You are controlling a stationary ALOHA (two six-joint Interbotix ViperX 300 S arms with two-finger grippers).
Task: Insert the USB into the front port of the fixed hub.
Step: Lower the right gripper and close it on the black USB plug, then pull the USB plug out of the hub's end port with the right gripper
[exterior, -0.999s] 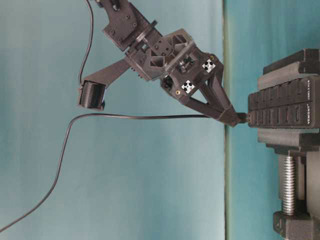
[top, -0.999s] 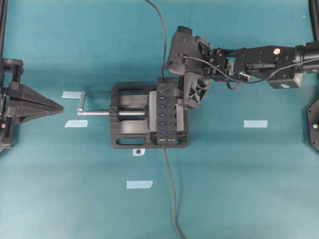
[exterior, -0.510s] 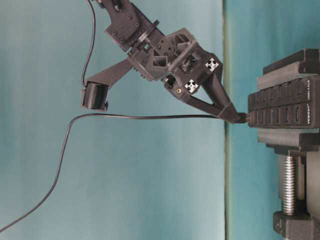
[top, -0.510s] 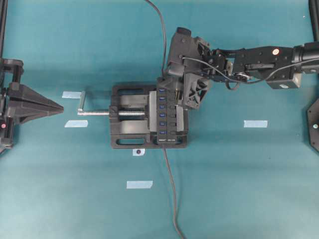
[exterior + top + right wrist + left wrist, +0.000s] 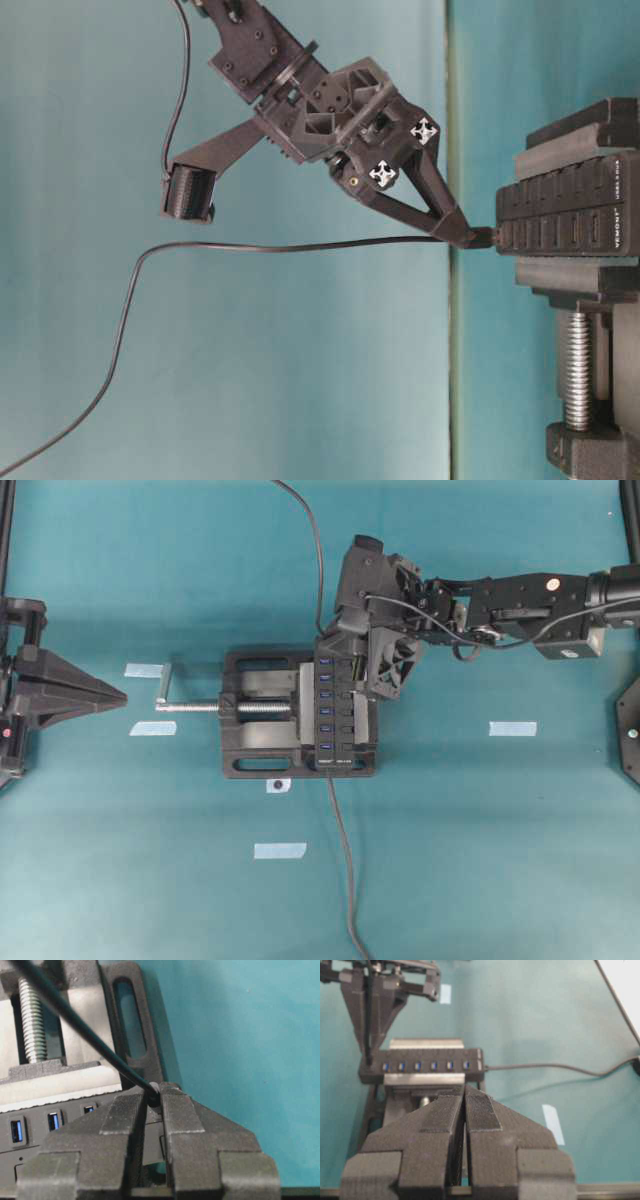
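Note:
The fixed hub [image 5: 334, 715], a narrow black bar with a row of blue ports, is clamped in a black vise. My right gripper [image 5: 336, 648] stands at the hub's far end, shut on the USB [image 5: 153, 1097], a small black plug. In the table-level view the USB [image 5: 484, 237] pokes out of the right gripper [image 5: 467, 236] and touches the end face of the hub [image 5: 565, 215]; how deep it sits I cannot tell. Its thin dark cable [image 5: 318, 570] trails away. My left gripper [image 5: 105, 693] rests far to the left, shut and empty.
The vise [image 5: 250, 750] has a silver screw [image 5: 195, 707] pointing left toward the left gripper. A thicker grey cable [image 5: 345, 870] leaves the hub's near end toward the front edge. Pale tape strips [image 5: 512, 728] lie on the teal mat.
My right gripper's fingers have closed onto the USB plug at the hub's far end. The thin cable has shifted slightly. The left arm has not moved.

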